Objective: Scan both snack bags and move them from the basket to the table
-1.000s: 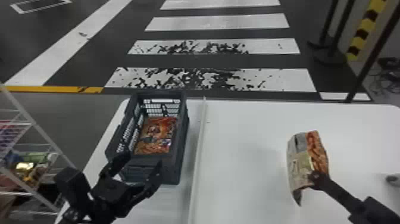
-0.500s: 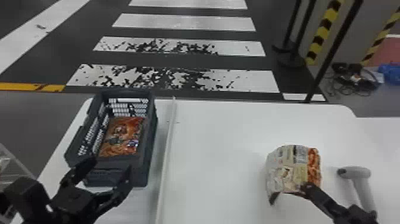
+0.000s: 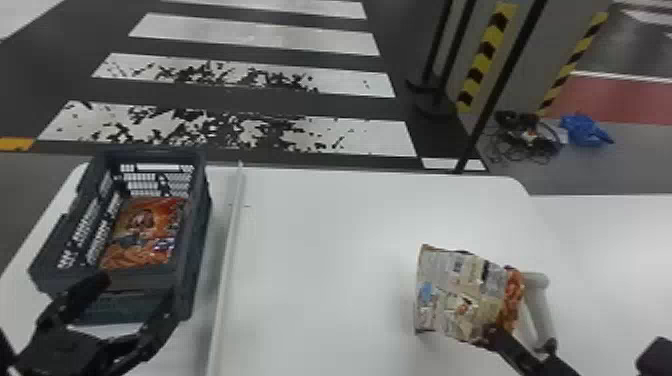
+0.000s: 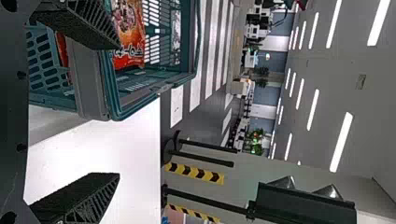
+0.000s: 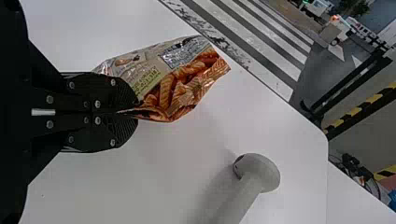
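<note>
Along the far side from nine to three o'clock, a straight edge to the white desk (image 3: 320,225), rounded at both corners. From past nine down to seven, a thin pale strip (image 3: 227,270); then, as far as the held snack bag, a broad bare stretch of white for moving. At four o'clock, just beyond that bag, a pale handheld scanner (image 3: 542,305).

Between four and five, pinched in the fingers of the right gripper (image 3: 492,336): the held snack bag (image 3: 457,295), crinkled and tilted, with a pale label-covered back and orange twist-shaped snacks pictured down one side.

Around nine, a dark slatted basket (image 3: 197,240) with the second snack bag (image 3: 145,230) inside, glossy red-orange, lying flat. At eight, spread apart at the basket's near end, the fingers of the left gripper (image 3: 137,292).
</note>
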`<move>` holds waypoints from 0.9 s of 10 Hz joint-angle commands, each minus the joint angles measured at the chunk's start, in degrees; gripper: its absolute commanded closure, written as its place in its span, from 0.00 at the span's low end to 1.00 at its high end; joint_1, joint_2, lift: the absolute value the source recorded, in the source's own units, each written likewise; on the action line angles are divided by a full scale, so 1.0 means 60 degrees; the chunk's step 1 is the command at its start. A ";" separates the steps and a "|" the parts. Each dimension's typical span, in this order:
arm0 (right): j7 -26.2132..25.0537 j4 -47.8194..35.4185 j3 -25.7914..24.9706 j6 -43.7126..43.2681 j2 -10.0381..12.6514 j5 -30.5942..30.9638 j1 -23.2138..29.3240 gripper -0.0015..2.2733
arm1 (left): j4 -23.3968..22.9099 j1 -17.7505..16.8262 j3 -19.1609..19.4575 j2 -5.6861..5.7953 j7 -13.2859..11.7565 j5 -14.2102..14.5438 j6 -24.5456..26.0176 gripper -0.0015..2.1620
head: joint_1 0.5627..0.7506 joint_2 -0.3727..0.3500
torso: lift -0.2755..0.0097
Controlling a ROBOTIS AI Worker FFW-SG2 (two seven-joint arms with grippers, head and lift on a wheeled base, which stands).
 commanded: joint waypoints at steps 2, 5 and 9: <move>-0.0300 -0.0067 0.0175 -0.0031 0.0009 0.0261 0.0144 0.50 | 0.0000 0.0043 -0.0059 0.0000 -0.0027 -0.0034 -0.0001 0.01 | 0.70 0.28 | 0.62; -0.0520 -0.0067 0.0175 -0.0265 0.0009 0.0320 0.0056 0.12 | -0.0014 0.0058 -0.0074 0.0044 -0.0071 -0.0034 -0.0001 0.01 | 0.70 0.27 | 0.62; -0.0755 -0.0067 0.0277 -0.0177 0.0009 0.0422 -0.0178 0.10 | 0.0118 -0.0103 -0.0132 0.0059 -0.0042 -0.0034 0.0058 0.01 | 0.70 0.23 | 0.62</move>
